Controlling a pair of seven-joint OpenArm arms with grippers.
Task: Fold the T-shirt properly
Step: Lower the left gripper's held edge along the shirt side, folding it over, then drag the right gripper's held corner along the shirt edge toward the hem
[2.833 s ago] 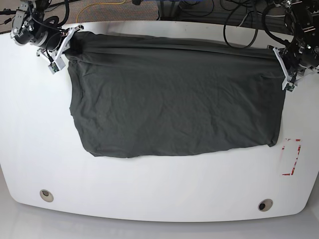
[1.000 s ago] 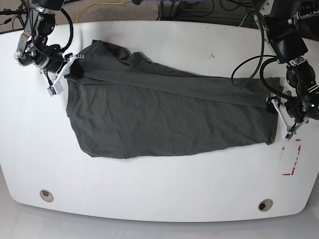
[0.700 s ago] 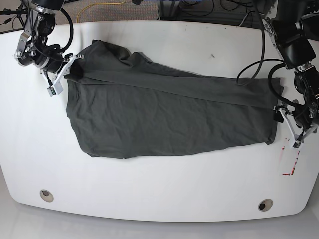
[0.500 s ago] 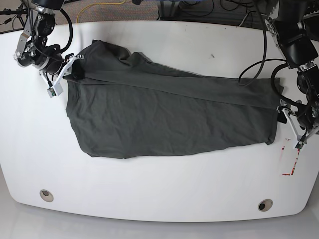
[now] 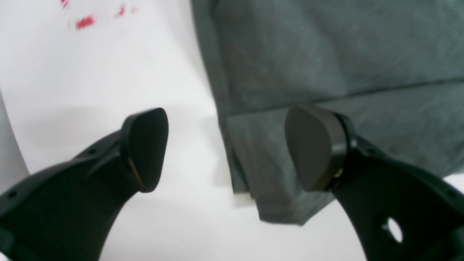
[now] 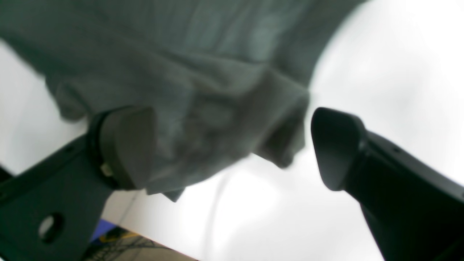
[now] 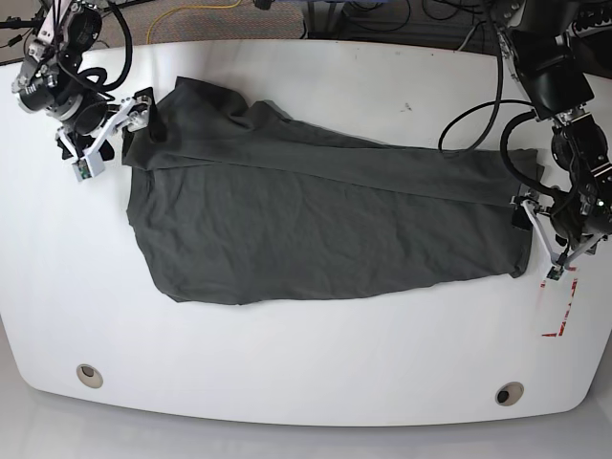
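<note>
Table (image 7: pixel 306 382) under all. Shirt (image 7: pixel 325 220) spread across its middle, long axis side to side, a fold running corner to corner. Left gripper (image 5: pixel 226 148) spread wide, empty, straddling the near corner. Right gripper (image 6: pixel 232 145) likewise gaping at the far corner.

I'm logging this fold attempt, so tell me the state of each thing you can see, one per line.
T-shirt: spread on the table, far edge folded over toward the near side, slanted and wrinkled.
Left end effector: open, one finger over the shirt's corner, holding nothing.
Right end effector: open, bunched shirt edge between its fingers, not clamped.
Table: white, red tape marks by the shirt's corner.
</note>
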